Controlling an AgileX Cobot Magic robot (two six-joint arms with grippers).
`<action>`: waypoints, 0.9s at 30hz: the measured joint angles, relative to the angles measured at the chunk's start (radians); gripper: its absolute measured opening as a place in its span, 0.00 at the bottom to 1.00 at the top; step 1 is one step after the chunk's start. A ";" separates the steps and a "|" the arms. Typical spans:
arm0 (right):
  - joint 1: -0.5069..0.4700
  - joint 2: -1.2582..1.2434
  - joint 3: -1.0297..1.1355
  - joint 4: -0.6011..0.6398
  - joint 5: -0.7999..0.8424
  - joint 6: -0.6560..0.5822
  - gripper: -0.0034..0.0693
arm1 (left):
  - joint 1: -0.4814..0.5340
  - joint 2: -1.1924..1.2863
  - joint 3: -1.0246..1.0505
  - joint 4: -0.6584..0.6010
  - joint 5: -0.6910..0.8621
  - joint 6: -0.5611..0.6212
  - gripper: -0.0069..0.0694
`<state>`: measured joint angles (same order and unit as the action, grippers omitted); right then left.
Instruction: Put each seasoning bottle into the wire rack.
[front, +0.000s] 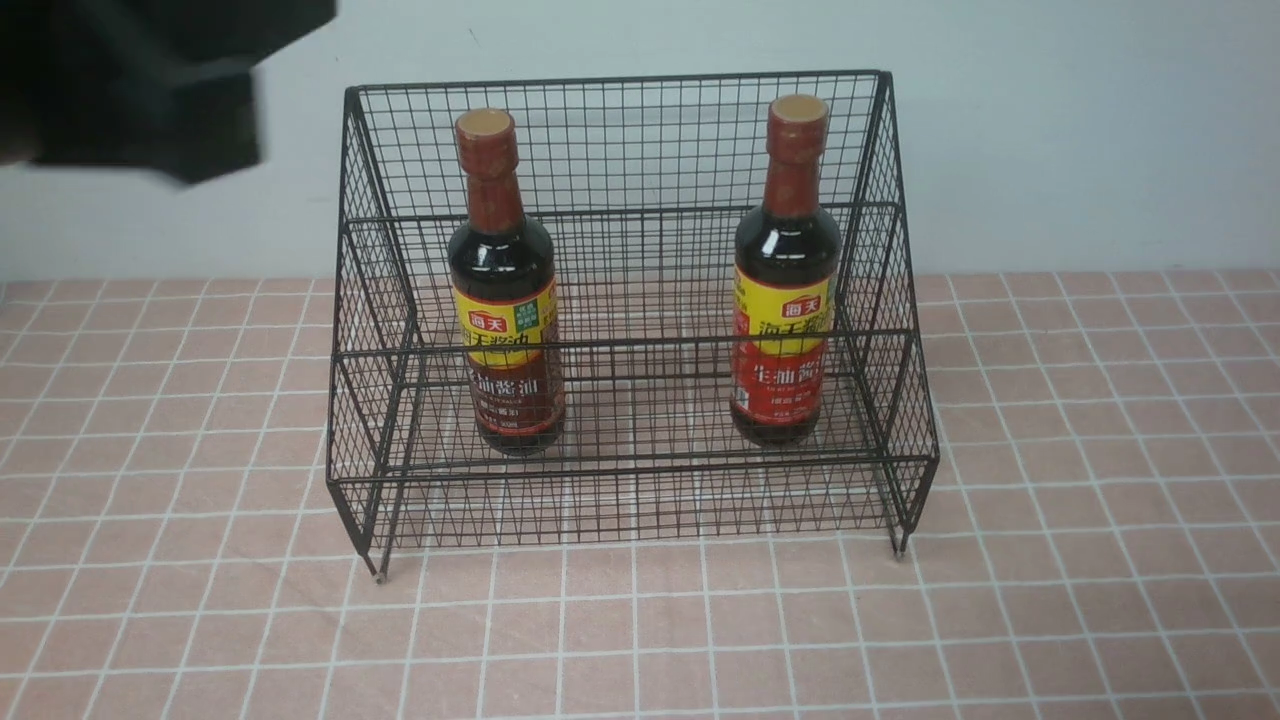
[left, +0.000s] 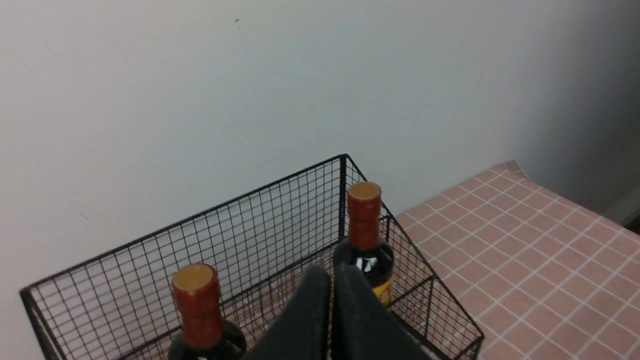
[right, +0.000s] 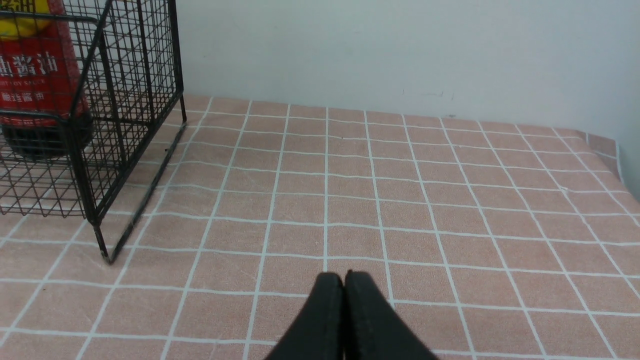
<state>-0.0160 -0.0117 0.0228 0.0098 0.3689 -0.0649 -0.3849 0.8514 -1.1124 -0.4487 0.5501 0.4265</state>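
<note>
1. Standing upright in the wire rack (front: 630, 300): brown-label bottle (front: 505, 300) and red-label bottle (front: 785, 290), below and beyond the left claw (left: 331, 280).
2. Left claw: closed, empty.
3. Right claw (right: 344, 282): closed, empty, over the table (right: 400, 200) beside the rack.

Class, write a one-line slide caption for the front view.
Two soy-sauce bottles, brown-labelled and red-labelled, stand upright in the black wire rack on a pink checked tablecloth.
</note>
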 joint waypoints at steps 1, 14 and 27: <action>0.000 0.000 0.000 0.000 0.000 0.000 0.03 | 0.000 -0.039 0.032 0.003 0.014 -0.018 0.08; 0.000 0.000 0.000 0.000 0.000 0.000 0.03 | 0.000 -0.365 0.213 -0.036 0.196 -0.056 0.08; 0.000 0.000 0.000 0.000 0.000 0.000 0.03 | 0.000 -0.475 0.213 0.169 0.122 -0.088 0.08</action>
<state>-0.0160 -0.0117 0.0228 0.0098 0.3689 -0.0649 -0.3849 0.3760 -0.8998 -0.2801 0.6724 0.3382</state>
